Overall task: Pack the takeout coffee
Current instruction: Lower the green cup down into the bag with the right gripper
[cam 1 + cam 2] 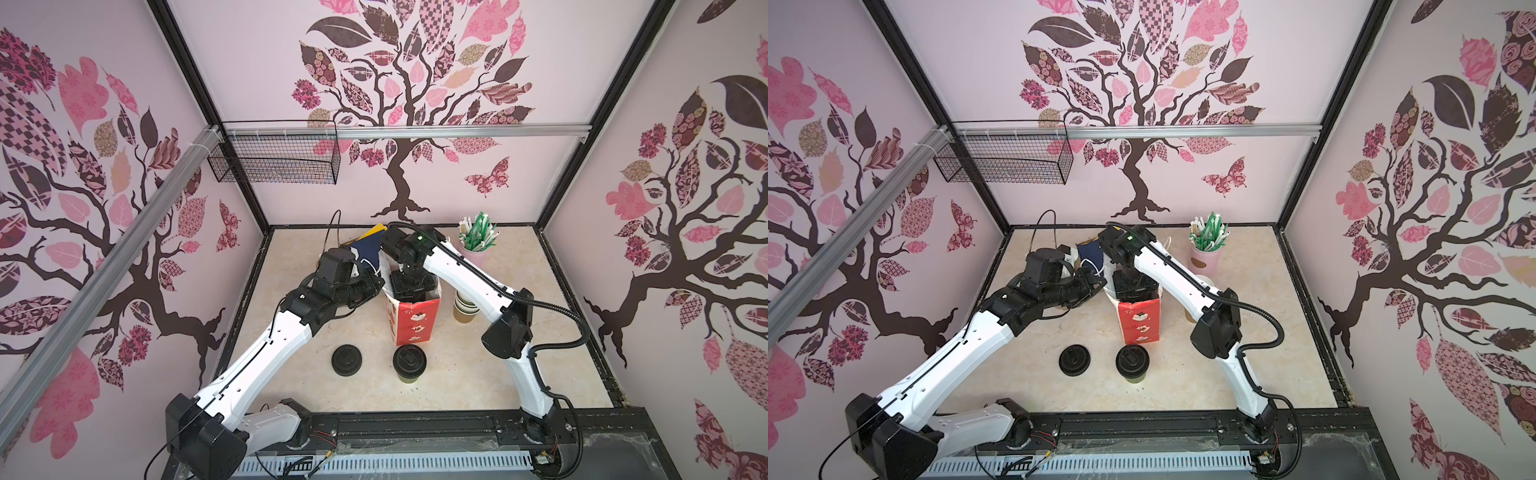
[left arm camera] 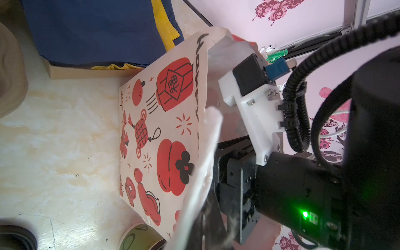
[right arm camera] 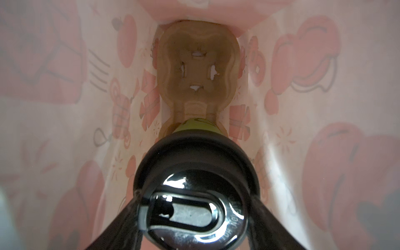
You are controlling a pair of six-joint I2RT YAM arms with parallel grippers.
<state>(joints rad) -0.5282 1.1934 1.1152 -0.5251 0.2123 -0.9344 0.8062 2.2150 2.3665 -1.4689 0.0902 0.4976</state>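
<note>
Black-lidded and greenish-brown, one takeout cup [image 3: 194, 158] is already inside the red-printed paper bag [image 1: 415, 326], which is seen standing at the middle of the bench [image 1: 465, 374] in both top views. The second lidded cup [image 1: 409, 363] is found outside, upright in the lower middle of the frame, just in front of the bag and apart from it. The task is therefore judged to be about half done: the first cup is not yet released and the second is untouched. In the right wrist view the right pincer [image 3: 195, 195] is seen pinching the first cup by its lid, with a dark finger [image 3: 268, 219] pressed on each side and the lid filling the lower middle of the frame between them. Beyond the cup, in the upper middle of that frame, a brown cardboard carrier [image 3: 197, 56] is laid on the bag's floor. The cup's base is placed over the carrier's nearer socket, but whether it is seated there cannot be told. The left pincer [image 1: 376, 284] is pressed together at the bag's left rim, and the rim is judged to be held in it so that the mouth stands open; the fingertips themselves are not clearly shown. A loose flat lid [image 1: 347, 360] is seen to the left of the waiting cup.
</note>
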